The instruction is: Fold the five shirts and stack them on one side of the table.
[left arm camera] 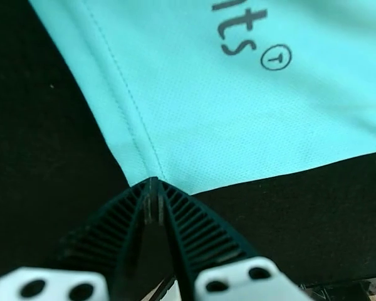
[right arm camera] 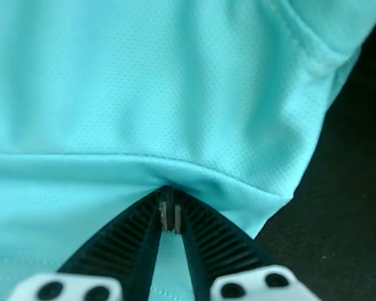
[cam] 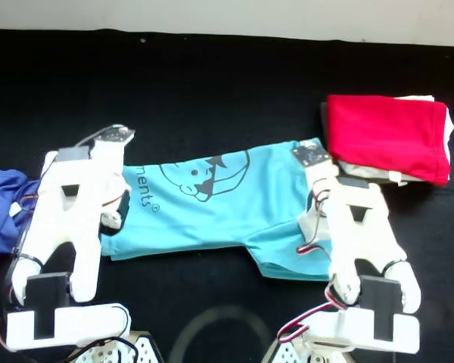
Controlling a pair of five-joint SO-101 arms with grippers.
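Now, the left gripper [left arm camera: 151, 204] was clamped on the teal shirt's [cam: 212, 204] hem corner at 8 o'clock, and the right gripper [right arm camera: 169, 213] was pinching its fabric at 4 o'clock. That shirt lay spread mid-table [cam: 212, 76], with a blue shirt [cam: 0, 204] at 9 and a folded red shirt [cam: 386, 136] at 2 o'clock.

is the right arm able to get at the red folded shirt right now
Probably not yet: the right gripper is shut on the teal shirt. The red shirt lies close beyond it, with nothing between.
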